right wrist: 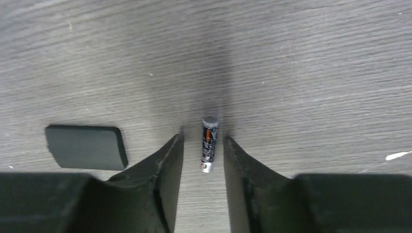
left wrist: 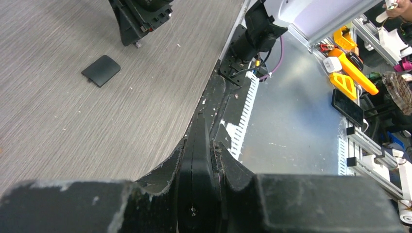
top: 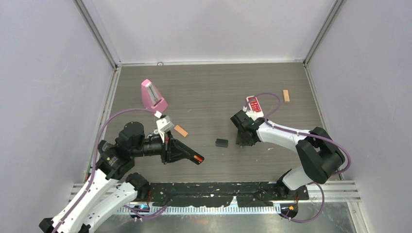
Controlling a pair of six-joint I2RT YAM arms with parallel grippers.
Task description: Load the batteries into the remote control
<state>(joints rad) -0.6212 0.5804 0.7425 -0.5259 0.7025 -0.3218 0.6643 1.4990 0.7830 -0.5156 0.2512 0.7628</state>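
**R fingers straddle one battery; L fingers closed on a black device w/ another in it**

Top view: the right gripper [top: 242, 138] points down at the tabletop [top: 209, 87], centre-right of frame. It hides what is under it. Only the right wrist view shows that: a dark battery [right wrist: 210, 144] w/ orange print lying flat on the wood grain. It sits in the gap of the right gripper [right wrist: 202, 140], fingers open, one on each side. Whether they touch it, can't tell. The black battery cover [right wrist: 86, 147] lies flat at left of that frame, apart from the fingers. In top view the cover [top: 221, 142] is just left of the right gripper.

The left gripper [top: 198, 159] sits lower-centre in top view, held roughly level, w/ a thin orange-red battery [top: 196, 158] in line w/ its tip. In the left wrist view the left gripper [left wrist: 200, 128] has its fingers closed on a black device and that battery is hidden. This view also shows the cover [left wrist: 101, 70] at upper left and the right gripper [left wrist: 141, 19] at the top edge.

Top view only:
- pink metronome [top: 152, 95], upper left, w/ a dark rectangular recess
- red remote [top: 254, 104], just above the right gripper
- wooden block [top: 181, 130], near the left wrist
- second wooden block [top: 286, 95], at upper right
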